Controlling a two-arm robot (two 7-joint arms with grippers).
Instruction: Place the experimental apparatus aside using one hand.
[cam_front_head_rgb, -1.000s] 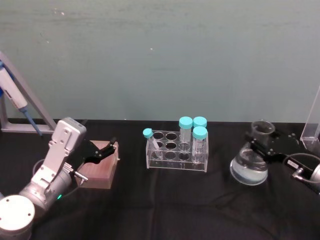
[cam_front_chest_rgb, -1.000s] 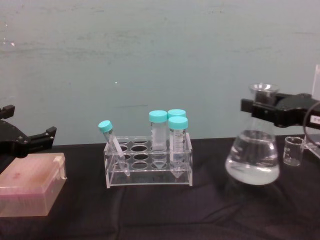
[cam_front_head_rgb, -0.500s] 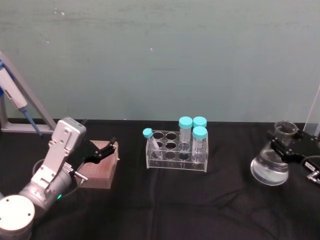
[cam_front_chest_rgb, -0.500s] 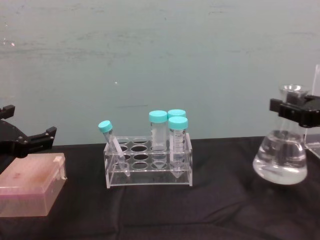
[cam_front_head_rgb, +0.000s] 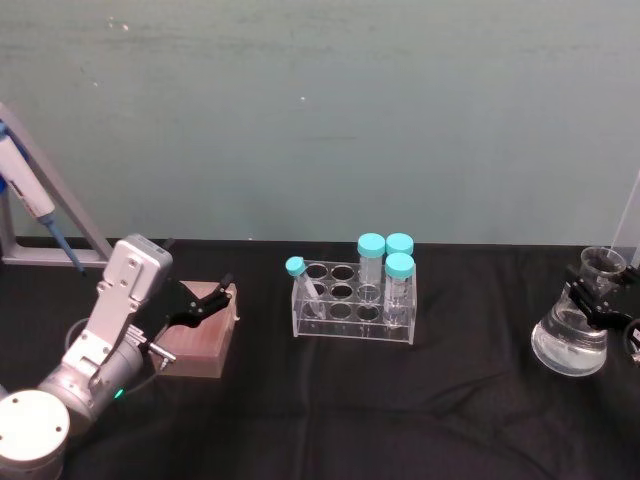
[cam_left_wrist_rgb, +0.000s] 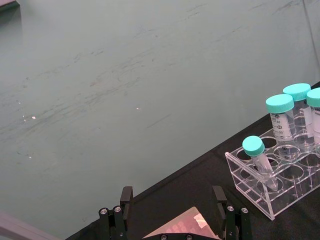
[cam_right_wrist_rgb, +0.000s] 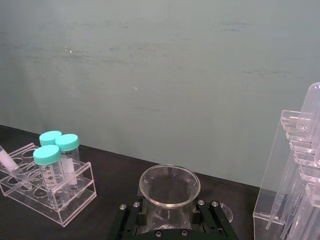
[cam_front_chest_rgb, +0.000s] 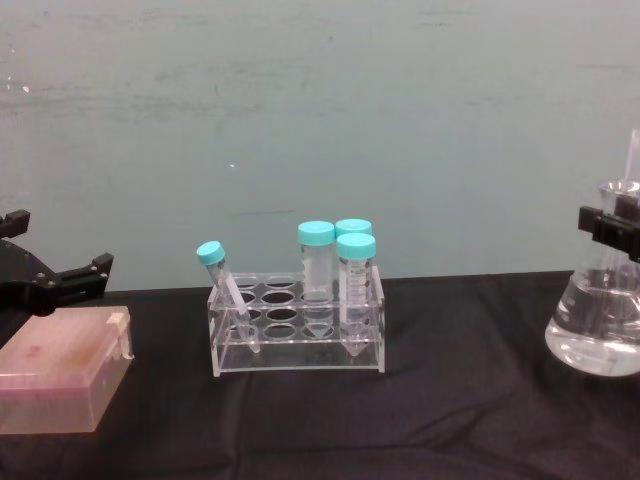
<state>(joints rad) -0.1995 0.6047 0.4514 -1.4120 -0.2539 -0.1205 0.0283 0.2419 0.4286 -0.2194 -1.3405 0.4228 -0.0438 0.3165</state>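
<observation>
1. We see the clear glass conical flask (cam_front_head_rgb: 570, 340) at about 3 o'clock on the black-clothed worktop (cam_front_head_rgb: 400, 400), near its right edge. The right end effector (cam_front_head_rgb: 598, 296), black and two-fingered, is clamped on the flask's neck.

2. We judge the main risk to be a spill: the flask holds clear liquid in its lower part and its mouth (cam_right_wrist_rgb: 169, 185) is open, so a tilt or jolt could slop it out.

3. A second risk is a knock: the tall clear acrylic stand of long tubes (cam_right_wrist_rgb: 295, 170) is just beside the flask, and further sideways travel could strike it.

4. The clear plastic tube rack (cam_front_head_rgb: 354, 303) sits at centre, holding four teal-capped tubes (cam_front_head_rgb: 385, 262), one leaning; other wells are empty.

5. The left end effector (cam_front_head_rgb: 205, 303) hovers at 9 o'clock, fingers apart, over a pinkish-brown box (cam_front_head_rgb: 200, 340).
</observation>
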